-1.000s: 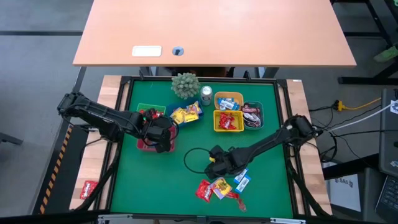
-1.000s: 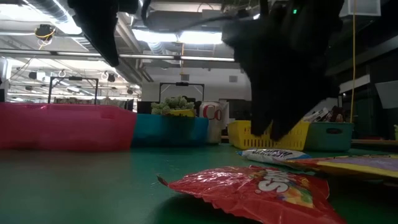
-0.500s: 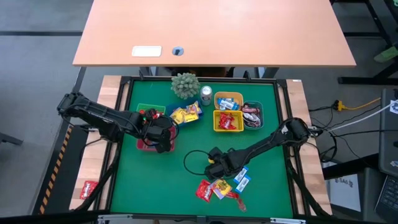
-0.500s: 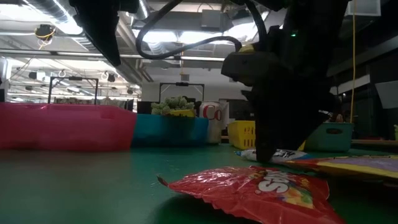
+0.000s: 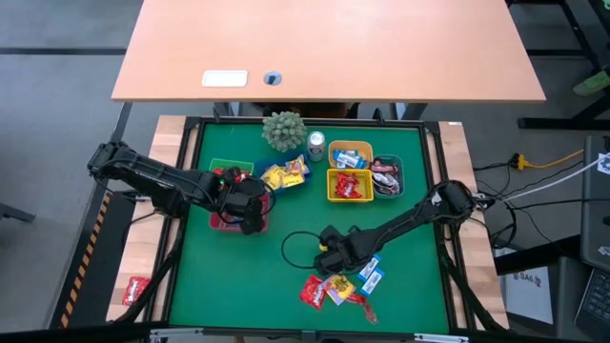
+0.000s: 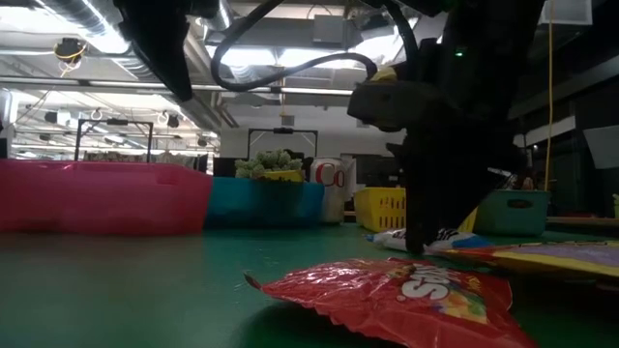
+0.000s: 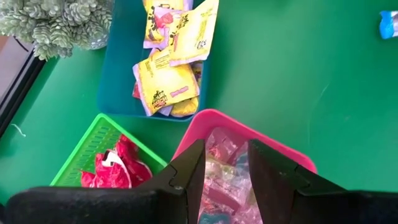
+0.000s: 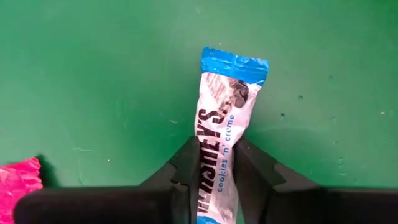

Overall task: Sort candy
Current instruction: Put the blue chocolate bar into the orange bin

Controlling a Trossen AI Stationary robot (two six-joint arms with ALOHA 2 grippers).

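A blue-and-white candy lies flat on the green mat, and my right gripper stands over it, shut on it; the low view shows the same gripper down at the mat. More candy, red and yellow, lies in a loose pile beside it, with a red pack nearest the low camera. My left gripper hangs open above the pink bin, its fingers empty. My right gripper pinches the blue-and-white candy by its two long edges, one finger on each side, around the middle of the wrapper. The fingers point steeply down from above and lie across the wrapper's width. The candy rests flat on the mat.
A blue bin of yellow candy and a green bin of red candy stand by the pink one. Three more bins stand at the back right, with a silver can and a small plant. One red candy lies off the mat, left.
My right gripper has sunk down to the mat, onto the blue-and-white candy. The candy has stayed flat where it lay.
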